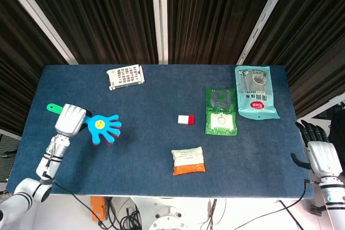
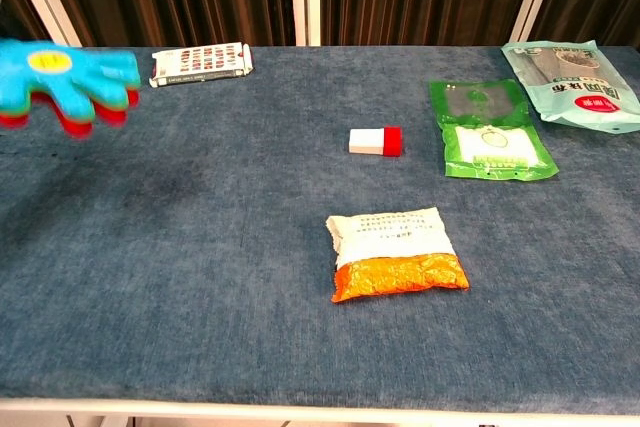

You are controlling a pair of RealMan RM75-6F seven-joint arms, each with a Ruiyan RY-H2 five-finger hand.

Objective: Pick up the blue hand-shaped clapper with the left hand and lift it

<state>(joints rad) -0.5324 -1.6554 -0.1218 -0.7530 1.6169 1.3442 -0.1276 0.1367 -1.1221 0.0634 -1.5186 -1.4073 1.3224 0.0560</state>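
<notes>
From the head camera I see my left hand (image 1: 69, 119) at the table's (image 1: 161, 149) left side, fingers wrapped around the green handle of the clapper (image 1: 102, 128), blue palm with yellow button pointing right. My right hand (image 1: 322, 156) hangs off the near right corner, fingers apart. In the chest camera the clapper (image 2: 62, 84) sits blurred at far left, blue over red layers, raised above the cloth.

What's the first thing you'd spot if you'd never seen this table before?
Probably the bright blue hand-shaped clapper, held by the robot's left hand over the table's left side. Next, the orange-and-white packet near the front edge, and the small red-and-white block in the middle.
</notes>
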